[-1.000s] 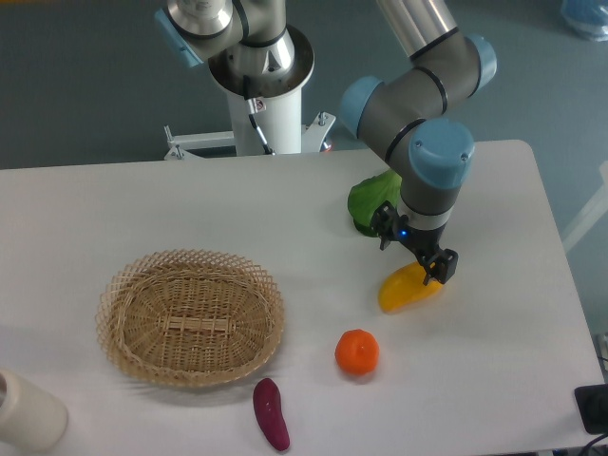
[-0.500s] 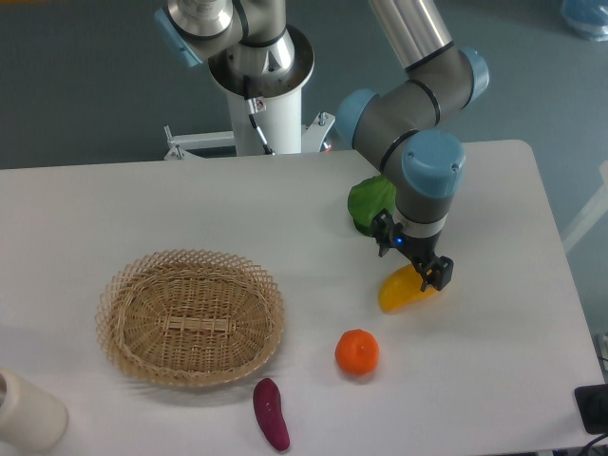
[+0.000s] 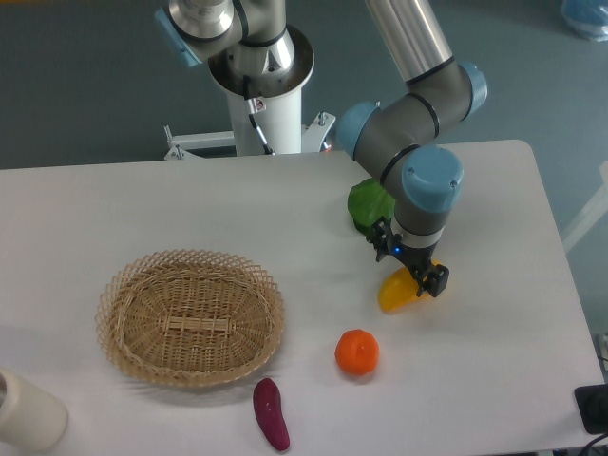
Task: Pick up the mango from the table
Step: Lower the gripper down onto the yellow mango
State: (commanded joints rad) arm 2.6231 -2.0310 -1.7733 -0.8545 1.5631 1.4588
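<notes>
The mango [image 3: 396, 293] is yellow, shading to orange at its right end, and lies on the white table [image 3: 285, 204] right of centre. My gripper [image 3: 411, 265] is directly over the mango's right end and hides it. The jaws are spread, one finger [image 3: 384, 246] at the upper left and one [image 3: 439, 281] at the lower right of the fruit. I see no closing on the mango, which still rests on the table.
A green leafy vegetable [image 3: 369, 204] sits just behind the gripper. A round orange [image 3: 357, 351] lies in front of the mango, and a purple eggplant [image 3: 271, 414] near the front edge. A wicker basket [image 3: 190, 316] stands at the left, and a white cylinder [image 3: 24, 410] at the front left corner.
The gripper has come down and slightly left over the mango's right end, covering more of it. The mango and the other objects have not moved.
</notes>
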